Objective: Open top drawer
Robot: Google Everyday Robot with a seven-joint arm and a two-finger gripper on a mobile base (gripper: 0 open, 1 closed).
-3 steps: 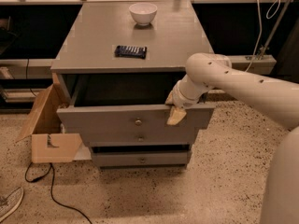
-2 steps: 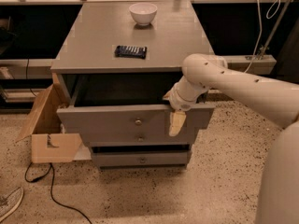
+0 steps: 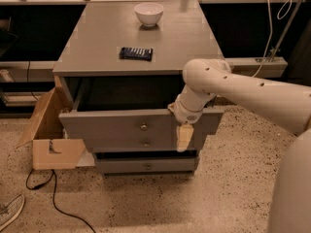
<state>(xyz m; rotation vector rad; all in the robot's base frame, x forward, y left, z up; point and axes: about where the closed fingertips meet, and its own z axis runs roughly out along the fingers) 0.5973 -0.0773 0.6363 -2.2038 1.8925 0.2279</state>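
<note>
The top drawer (image 3: pixel 116 125) is a wide grey drawer with a small round metal knob (image 3: pixel 143 126). It stands pulled out from the grey cabinet (image 3: pixel 146 38), its dark inside showing. My gripper (image 3: pixel 184 136) hangs in front of the drawer's right part, to the right of the knob, with its cream fingers (image 3: pixel 183 138) pointing down. Below are two narrower grey drawers (image 3: pixel 146 165) with like knobs.
A white bowl (image 3: pixel 148 13) and a dark flat packet (image 3: pixel 136 53) lie on the cabinet top. An open cardboard box (image 3: pixel 51 130) stands on the floor at the left, with a black cable (image 3: pixel 53 193) beside it. My white arm (image 3: pixel 252 96) reaches in from the right.
My gripper has dropped a little lower in front of the drawer. The drawer stands pulled out as before.
</note>
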